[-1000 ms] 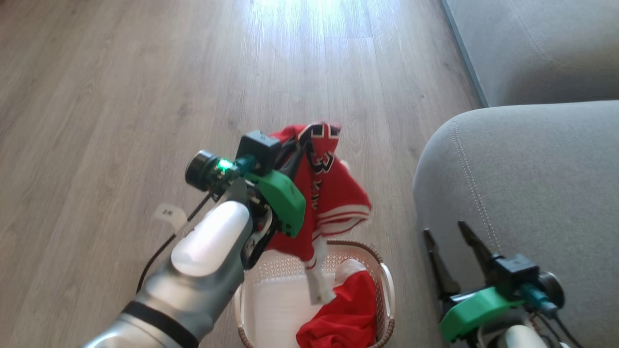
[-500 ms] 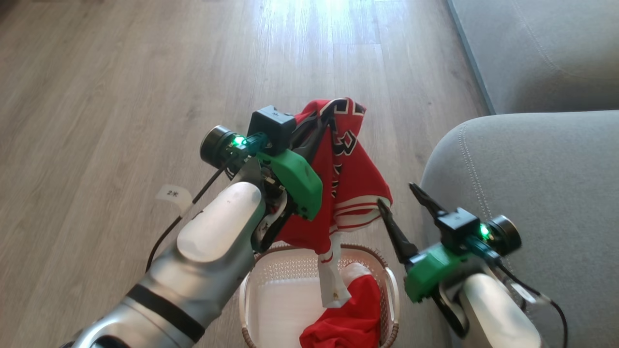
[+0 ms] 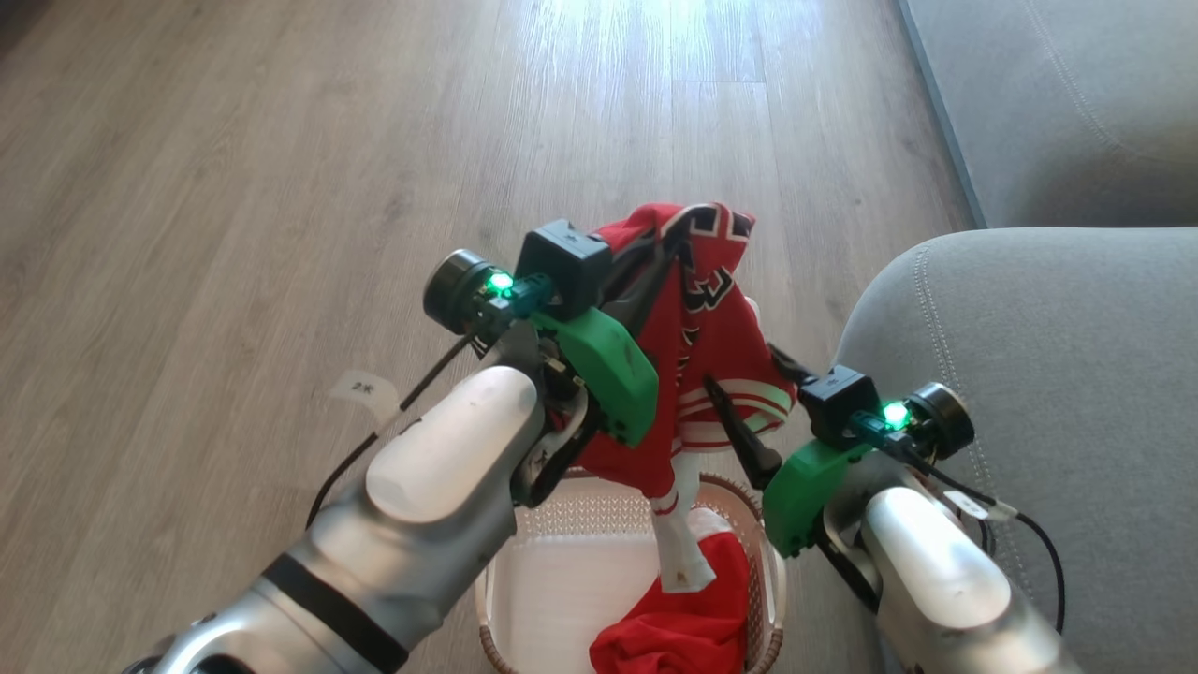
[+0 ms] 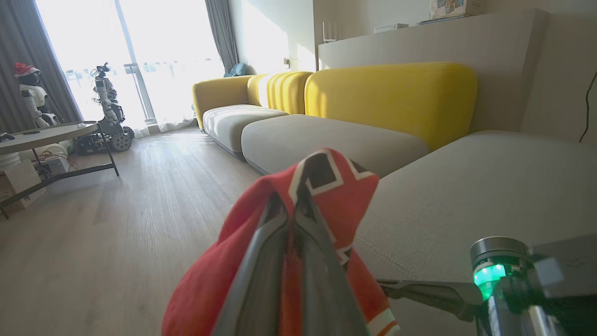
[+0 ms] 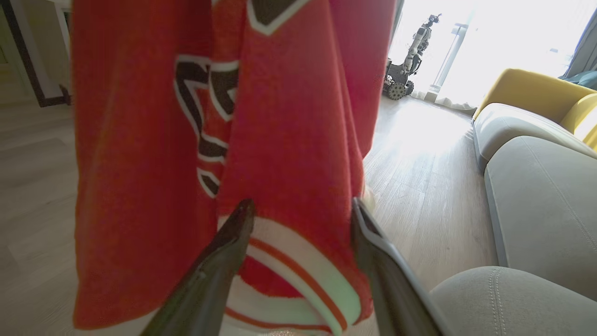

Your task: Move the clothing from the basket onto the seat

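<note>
My left gripper (image 3: 686,223) is shut on the clothing, a red jersey (image 3: 716,337) with black-and-white numerals, held up by its top edge above the basket (image 3: 771,566). The jersey's white tail hangs down into the basket. Red shorts (image 3: 688,641) lie in the basket's near right corner. My right gripper (image 3: 740,367) stands open, its fingers on either side of the jersey's white-striped hem (image 5: 298,275). The left wrist view has the shut left gripper (image 4: 295,198) wrapped in jersey (image 4: 340,184). The seat, a grey sofa (image 3: 1048,374), is just to the right.
Wood floor (image 3: 281,187) spreads ahead and to the left. A second grey cushion (image 3: 1067,103) lies farther back right, with yellow backrests (image 4: 392,98) behind. A low table (image 4: 46,135) and other robots (image 4: 109,112) stand by the bright window.
My right gripper has moved in from the lower right, open, to the jersey's striped hem. The left gripper still holds the jersey up. The head view has shifted slightly.
</note>
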